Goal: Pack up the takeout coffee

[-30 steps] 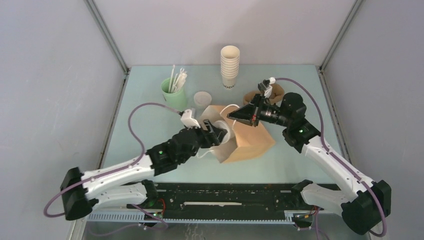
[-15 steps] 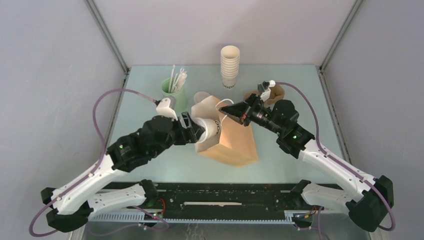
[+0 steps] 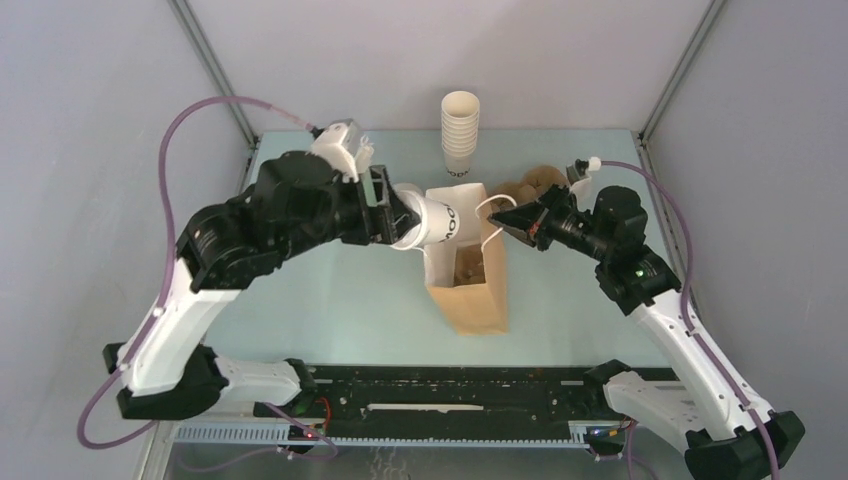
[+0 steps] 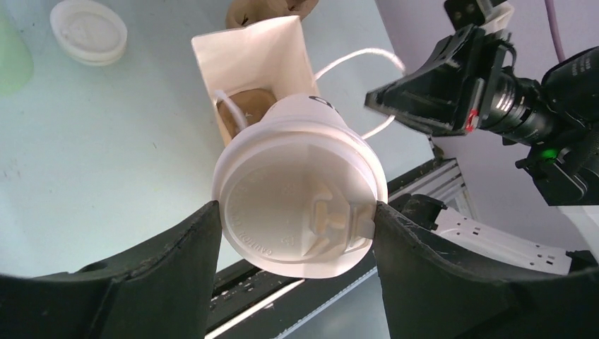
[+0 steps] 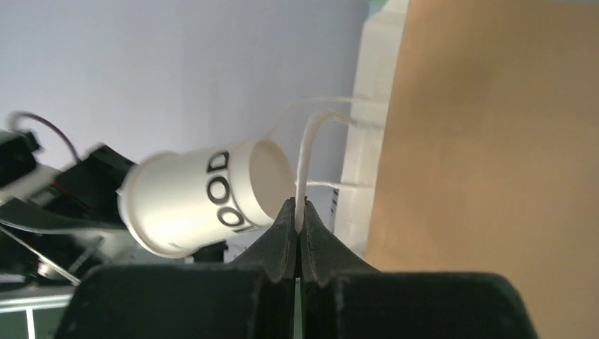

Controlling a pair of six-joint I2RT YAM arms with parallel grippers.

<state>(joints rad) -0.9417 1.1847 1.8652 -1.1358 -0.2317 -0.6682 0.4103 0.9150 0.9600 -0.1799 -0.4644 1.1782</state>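
Observation:
The takeout coffee, a white lidded paper cup with dark lettering, hangs on its side in the air. My left gripper is shut on it at the lid end, one finger on each side of the lid rim. The cup's base points at the open mouth of an upright brown paper bag. My right gripper is shut on the bag's white string handle, right of the mouth. In the right wrist view the cup sits just left of the pinched string. Something brown lies inside the bag.
A tall stack of lidless white cups stands at the back centre. Brown paper items lie behind the bag. A loose white lid and the edge of a green cup are on the table left of the bag.
My left arm has lifted the cup up and back in the air, to the bag's mouth. The bag has gone from lying tilted to standing upright, with my right gripper still on its handle.

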